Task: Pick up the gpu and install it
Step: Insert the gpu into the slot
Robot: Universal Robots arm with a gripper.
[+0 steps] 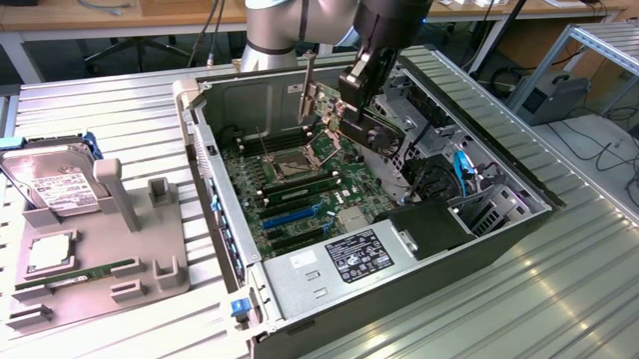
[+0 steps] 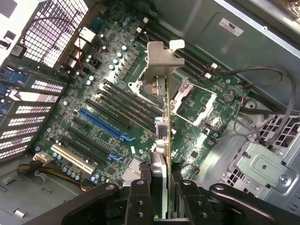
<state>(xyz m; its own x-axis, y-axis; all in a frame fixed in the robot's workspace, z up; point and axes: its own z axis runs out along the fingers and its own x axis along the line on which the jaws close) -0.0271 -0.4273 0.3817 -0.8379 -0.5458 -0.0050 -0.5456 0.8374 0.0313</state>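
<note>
One robot pincer [image 1: 352, 112] grips the gpu [image 1: 379, 137] by its edge, holding it on edge above the motherboard [image 1: 340, 193] inside an open computer case [image 1: 420, 292].

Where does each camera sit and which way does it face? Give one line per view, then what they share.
Exterior view: off the arm, high up, looking down into the open computer case; the arm and gripper show, holding the gpu.
Wrist view: on the wrist, looking along the fingers and down onto the motherboard.
Shared: the gpu and the motherboard.
</note>
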